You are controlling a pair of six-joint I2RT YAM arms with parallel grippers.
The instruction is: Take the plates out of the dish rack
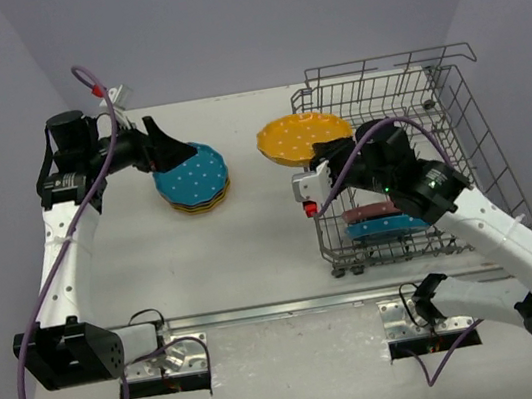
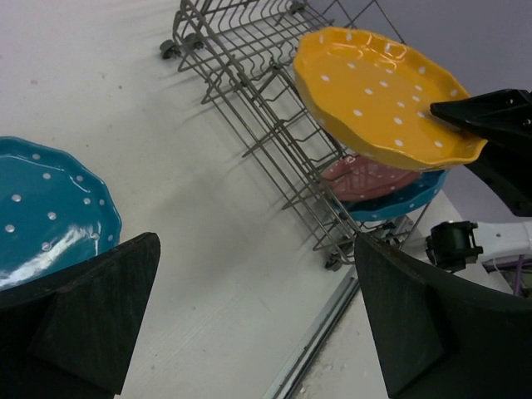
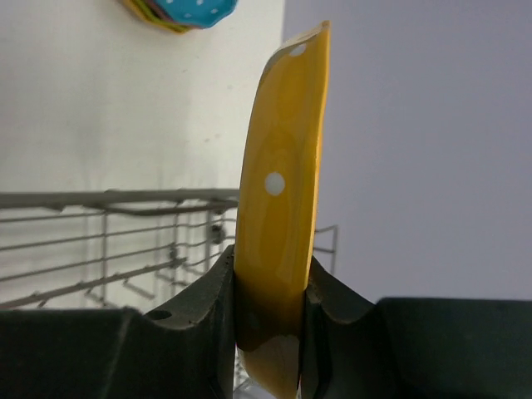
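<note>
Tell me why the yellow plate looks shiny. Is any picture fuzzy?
Right wrist view: the yellow plate, pinched edge-on in the right hand, shows pale glare streaks; the stack of plates behind looks soft. Left wrist view: the dish rack casts a faint shadow on the table. Top external view: soft, even light.

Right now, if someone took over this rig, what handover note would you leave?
Left end effector: open, empty, hovering by the stack of plates on the table.
Right end effector: shut on the yellow plate at its rim, held above the left side of the dish rack.
Done: several plates stacked on the table.
Left: add the yellow plate to the stack, then fetch the pink plate and blue plate in the rack.
</note>
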